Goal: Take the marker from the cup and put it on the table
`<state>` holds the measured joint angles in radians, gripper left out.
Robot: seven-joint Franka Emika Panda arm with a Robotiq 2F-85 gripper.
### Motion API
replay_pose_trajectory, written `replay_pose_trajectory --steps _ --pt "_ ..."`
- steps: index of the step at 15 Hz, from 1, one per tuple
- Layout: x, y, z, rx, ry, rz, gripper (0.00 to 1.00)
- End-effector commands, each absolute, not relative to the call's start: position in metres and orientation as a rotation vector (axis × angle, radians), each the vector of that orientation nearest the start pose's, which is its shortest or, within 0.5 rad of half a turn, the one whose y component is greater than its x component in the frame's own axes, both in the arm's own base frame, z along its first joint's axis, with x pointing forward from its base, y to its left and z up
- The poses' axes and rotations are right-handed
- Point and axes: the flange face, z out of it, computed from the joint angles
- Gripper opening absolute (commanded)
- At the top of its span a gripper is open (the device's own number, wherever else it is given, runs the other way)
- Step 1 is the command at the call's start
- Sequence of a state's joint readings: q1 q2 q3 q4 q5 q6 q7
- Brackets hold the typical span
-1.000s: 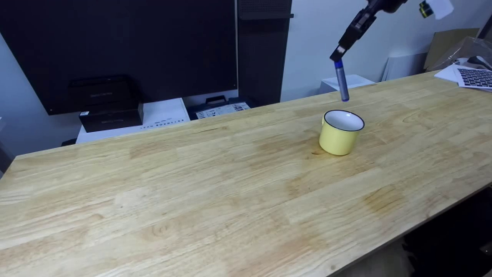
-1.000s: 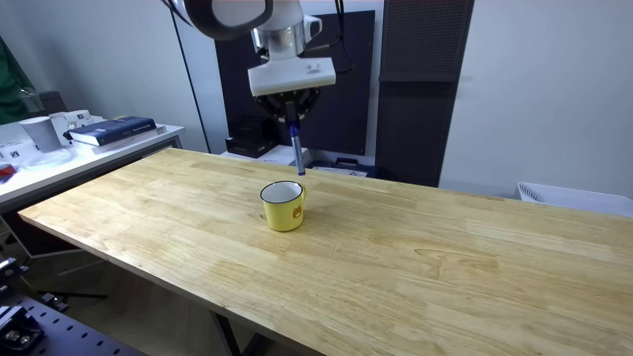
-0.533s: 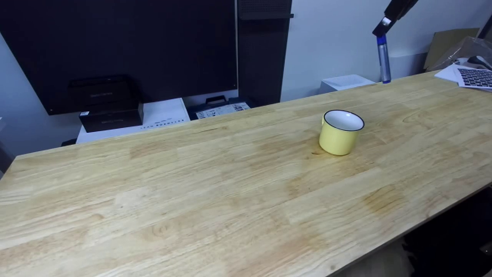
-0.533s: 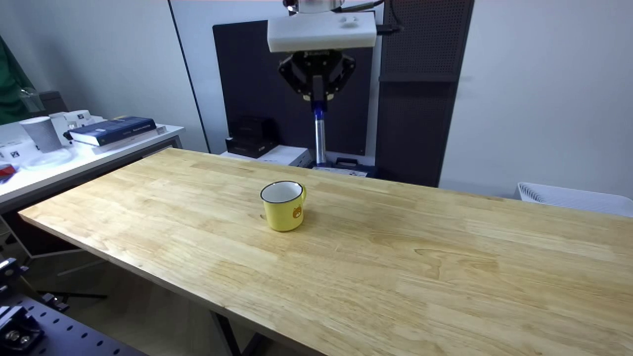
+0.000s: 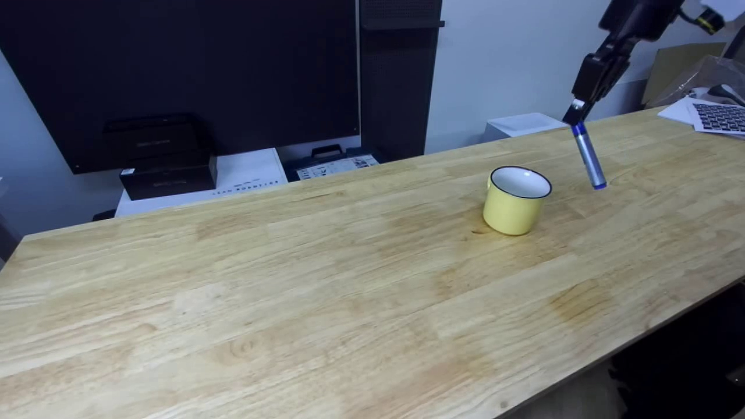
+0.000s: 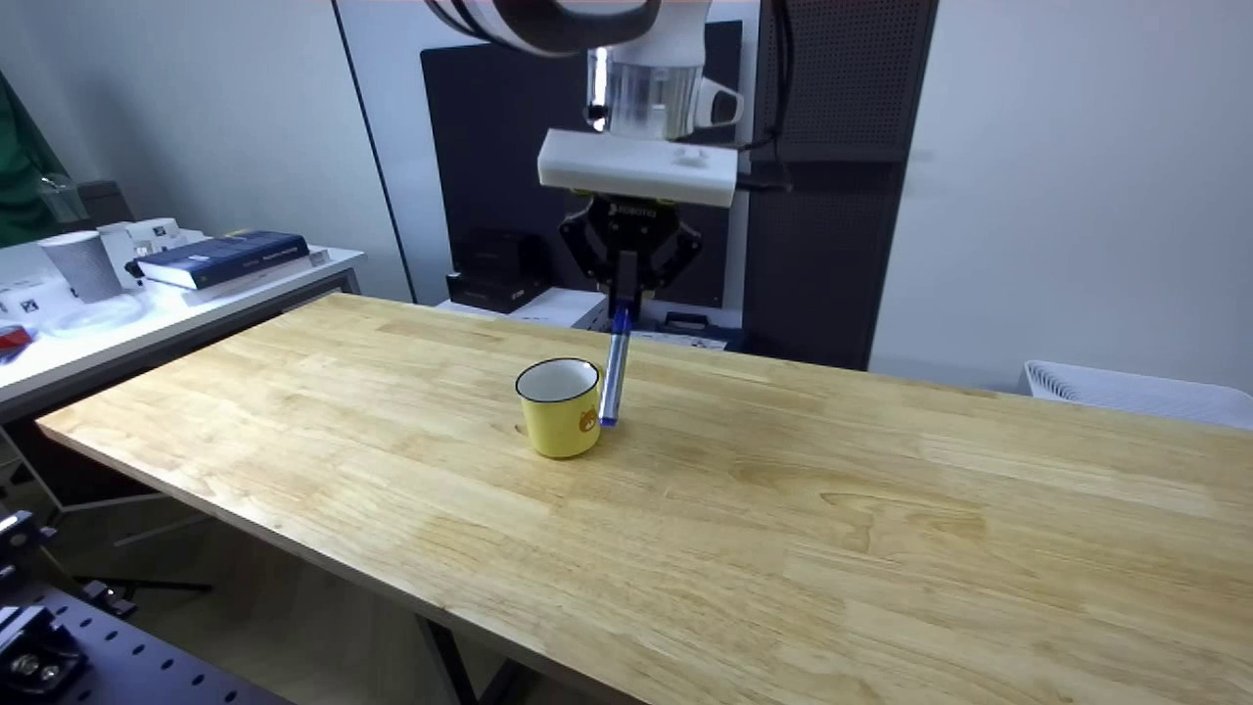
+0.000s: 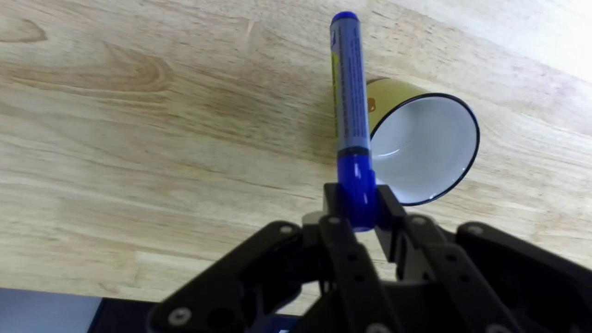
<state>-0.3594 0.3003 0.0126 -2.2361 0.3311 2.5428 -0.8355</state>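
Observation:
My gripper [image 7: 356, 203] is shut on the blue cap end of the marker [image 7: 350, 88]. The gripper also shows in both exterior views [image 5: 575, 113] [image 6: 625, 299]. The marker [image 5: 589, 154] hangs down at a tilt, its free end apart from the table [image 5: 291, 291]. In an exterior view the marker [image 6: 615, 372] overlaps the right side of the cup [image 6: 553, 421] and hides its handle. The yellow cup [image 5: 512, 212] stands upright on the table with no object inside it. In the wrist view the cup [image 7: 397, 95] is right of the marker, partly hidden by it.
A laptop [image 5: 722, 116] lies at the table's far right in an exterior view. A white box [image 5: 524, 123] stands behind the back edge. A side desk with a blue book [image 6: 225, 257] and a grey cup [image 6: 83, 264] stands beyond the table's end.
My gripper carried the marker up and away from above the cup, then lowered it beside the cup. The marker now leans more. The cup has not moved.

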Motion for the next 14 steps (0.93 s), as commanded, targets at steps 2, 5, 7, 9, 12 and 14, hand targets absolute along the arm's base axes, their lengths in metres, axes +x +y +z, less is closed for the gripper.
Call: replay_pose_trajectory --steps 2,5,7,9,12,14 --pt "0.559 -0.173 0.197 -2.939 -0.236 -0.054 0.05" --pt "0.574 -0.176 0.186 -2.926 -0.179 -0.038 0.05" --pt "0.579 -0.184 0.182 -2.920 -0.144 -0.041 0.05" --pt "0.583 -0.194 0.175 -2.915 -0.108 -0.033 0.05" --pt "0.587 -0.205 0.159 -2.901 -0.073 -0.017 0.05" --pt "0.589 -0.214 0.146 -2.891 -0.042 -0.013 0.05"
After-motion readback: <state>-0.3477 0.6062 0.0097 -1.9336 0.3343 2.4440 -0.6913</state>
